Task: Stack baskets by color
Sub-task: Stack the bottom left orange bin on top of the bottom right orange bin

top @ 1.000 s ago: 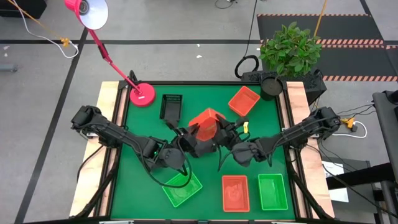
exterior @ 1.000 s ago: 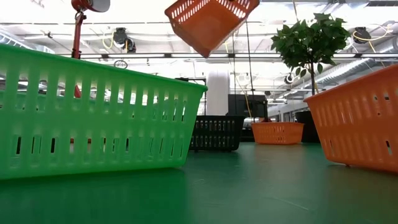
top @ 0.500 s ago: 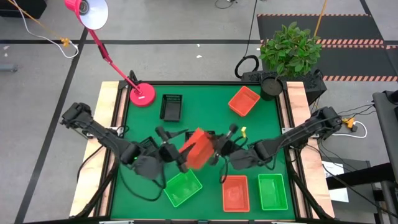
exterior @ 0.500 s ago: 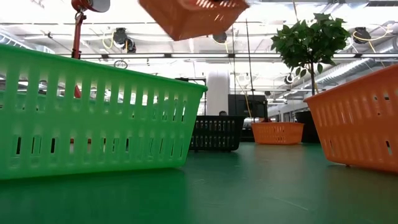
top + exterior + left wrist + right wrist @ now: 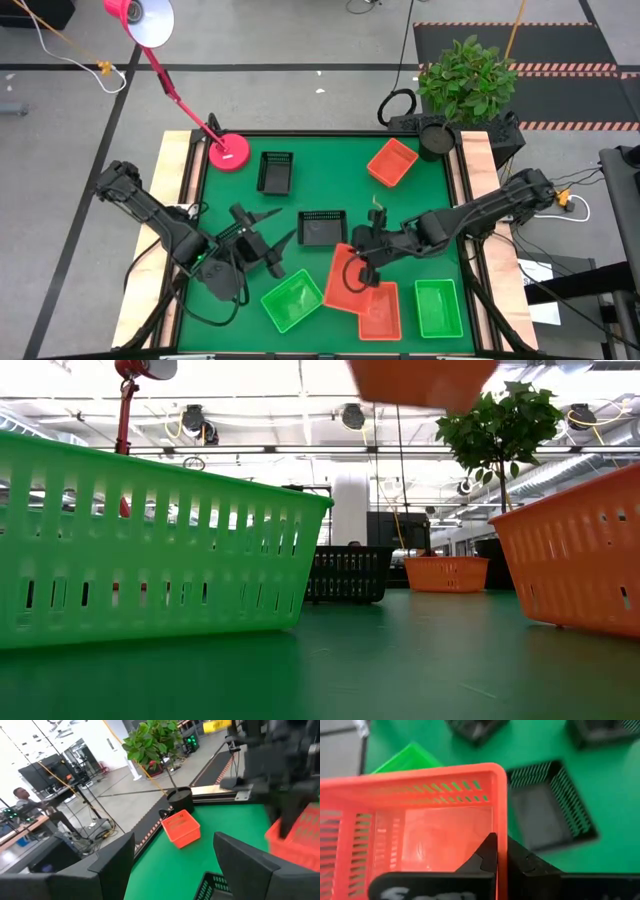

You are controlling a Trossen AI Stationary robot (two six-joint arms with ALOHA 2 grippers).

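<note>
My right gripper [image 5: 366,262] is shut on a red basket [image 5: 348,282], held in the air over another red basket [image 5: 382,312] near the front edge; the low view shows only the underside of the held red basket [image 5: 425,375]. My left gripper [image 5: 268,228] stands open to the left of it, with nothing between its fingers [image 5: 112,865]. A black basket [image 5: 322,228] rests on its bottom at the table's middle. A green basket [image 5: 293,303] and a second green one [image 5: 438,307] stand near the front. My right gripper pinches one wall of the red basket at its rim [image 5: 501,820], one finger inside the basket and one outside. The fingers slant down from the table's right. The basket hangs clear of the table, its opening up, turned askew to the red basket below it.
A second black basket [image 5: 276,172] and a third red basket [image 5: 392,162] stand toward the far edge. A pink lamp base [image 5: 229,152] sits at the far left corner, a potted plant [image 5: 466,78] beyond the far right corner.
My left gripper has opened, let go of the red basket and drawn back toward the table's left. My right gripper has turned over and carried the basket toward the near edge; the basket, tipped before, now has its opening up. The middle black basket has come into view.
</note>
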